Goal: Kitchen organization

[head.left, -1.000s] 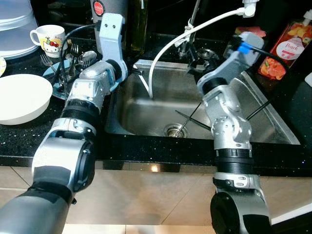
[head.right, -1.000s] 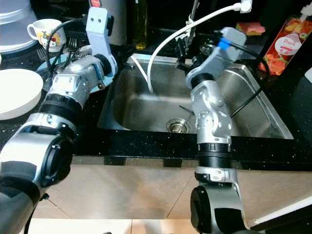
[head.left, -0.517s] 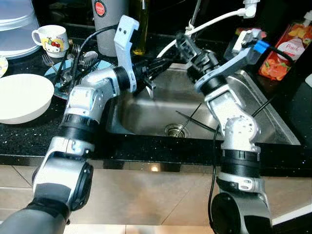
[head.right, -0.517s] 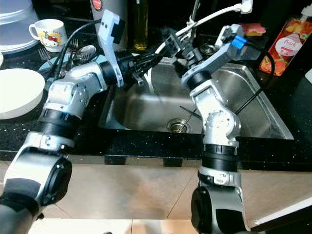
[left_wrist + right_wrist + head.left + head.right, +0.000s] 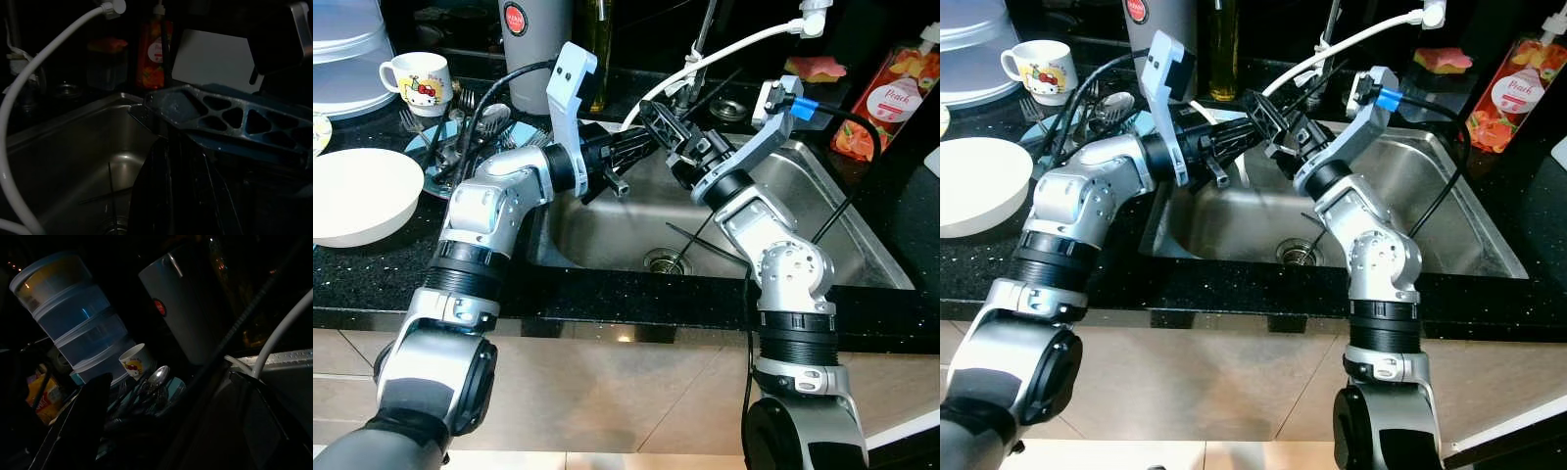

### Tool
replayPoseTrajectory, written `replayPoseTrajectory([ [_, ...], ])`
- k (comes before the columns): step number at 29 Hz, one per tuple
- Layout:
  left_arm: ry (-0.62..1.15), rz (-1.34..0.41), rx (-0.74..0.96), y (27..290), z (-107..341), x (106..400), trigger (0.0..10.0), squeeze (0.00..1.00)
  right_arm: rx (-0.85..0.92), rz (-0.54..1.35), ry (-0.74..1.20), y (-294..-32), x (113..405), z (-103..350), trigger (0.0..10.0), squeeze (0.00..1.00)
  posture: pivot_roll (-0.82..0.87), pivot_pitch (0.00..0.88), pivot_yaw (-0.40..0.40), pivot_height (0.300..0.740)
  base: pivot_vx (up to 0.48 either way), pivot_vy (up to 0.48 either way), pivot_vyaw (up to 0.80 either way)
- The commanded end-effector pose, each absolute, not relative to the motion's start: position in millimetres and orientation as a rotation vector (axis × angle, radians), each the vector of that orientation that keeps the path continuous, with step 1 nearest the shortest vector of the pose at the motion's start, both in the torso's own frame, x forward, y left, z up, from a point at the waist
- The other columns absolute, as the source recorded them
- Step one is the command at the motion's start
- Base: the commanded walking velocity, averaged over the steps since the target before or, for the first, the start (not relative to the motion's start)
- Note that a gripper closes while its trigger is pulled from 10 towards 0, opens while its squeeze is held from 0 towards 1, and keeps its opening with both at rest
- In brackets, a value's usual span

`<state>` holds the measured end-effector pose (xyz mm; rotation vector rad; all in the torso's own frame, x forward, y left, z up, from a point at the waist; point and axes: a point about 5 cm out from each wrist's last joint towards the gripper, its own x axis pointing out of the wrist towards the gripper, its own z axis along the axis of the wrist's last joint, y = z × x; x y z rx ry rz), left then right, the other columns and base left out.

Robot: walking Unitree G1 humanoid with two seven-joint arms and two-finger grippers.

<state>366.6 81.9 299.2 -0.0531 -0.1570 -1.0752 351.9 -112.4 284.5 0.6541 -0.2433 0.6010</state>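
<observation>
Over the back left of the steel sink point(image 5: 876, 257) my two grippers meet tip to tip. The left gripper point(image 5: 641, 145) reaches in from the left. The right gripper point(image 5: 653, 117) points leftward at it, just above and behind. Thin black chopsticks point(image 5: 700, 242) lie crossed by the drain, and the right arm's cable hangs by the right wall. A thin dark stick point(image 5: 717, 83) slants up behind the right gripper; whether it is held is unclear. In the left wrist view the right gripper's perforated frame point(image 5: 230, 117) sits very close.
A white hose point(image 5: 724, 47) arcs over the sink from the tap. On the left counter are a blue plate of cutlery point(image 5: 460, 132), a mug point(image 5: 411, 73), a white bowl point(image 5: 357, 196), stacked containers point(image 5: 342, 39) and a grey canister point(image 5: 529, 44). A peach bottle point(image 5: 891, 93) stands at the right.
The left gripper swung right from beside the cutlery plate to above the sink. The right gripper turned left from the tap area, and the two now meet.
</observation>
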Motion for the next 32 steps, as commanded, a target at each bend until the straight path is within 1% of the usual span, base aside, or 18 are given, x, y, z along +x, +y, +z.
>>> replayPoseTrajectory([
  [1, -0.155, -1.071, -0.056, 83, 300, 366, 10.0, 0.0, 0.659, 0.572, -0.224, -118, 354, 281, 8.5, 0.0, 0.21, 0.038, -0.08, 0.74, 0.0, 0.0, 0.0],
  [2, -0.153, -1.067, -0.056, 83, 300, 366, 10.0, 0.0, 0.671, 0.557, -0.22, -120, 355, 280, 4.0, 0.0, 0.21, 0.039, -0.08, 0.74, 0.0, 0.0, 0.0],
  [5, -0.153, -1.067, -0.055, 83, 300, 366, 10.0, 0.0, 0.676, 0.553, -0.219, -121, 355, 280, 4.0, 0.0, 0.21, 0.039, -0.08, 0.74, 0.0, 0.0, 0.0],
  [6, -0.152, -1.066, -0.054, 83, 300, 366, 10.0, 0.0, 0.684, 0.546, -0.22, -122, 356, 280, 0.0, 0.0, 0.21, 0.04, -0.078, 0.74, 0.0, 0.0, 0.0],
  [16, -0.144, -1.057, -0.048, 83, 299, 366, 10.0, 0.0, 0.747, 0.481, -0.232, -132, 360, 281, 0.0, 0.0, 0.21, 0.043, -0.077, 0.74, 0.0, 0.0, 0.0],
  [21, -0.146, -1.058, -0.043, 83, 299, 366, 10.0, 0.0, 0.757, 0.489, -0.233, -132, 360, 281, 0.0, 0.0, 0.21, 0.043, -0.077, 0.74, 0.0, 0.0, 0.0],
  [28, -0.163, -1.014, -0.006, 83, 299, 368, 10.0, 0.0, 0.764, 0.496, -0.228, -130, 360, 281, 0.0, 0.0, 0.21, 0.048, -0.076, 0.74, 0.0, 0.0, 0.0],
  [29, -0.163, -1.0, -0.01, 84, 299, 369, 10.0, 1.0, 0.753, 0.49, -0.225, -130, 360, 280, 10.0, 0.0, 0.21, 0.05, -0.074, 0.74, 0.0, 0.0, 0.0],
  [32, -0.156, -0.974, -0.025, 85, 298, 372, 10.0, 1.0, 0.733, 0.472, -0.219, -131, 361, 278, 10.0, 0.0, 0.21, 0.052, -0.073, 0.74, 0.0, 0.0, 0.0],
])
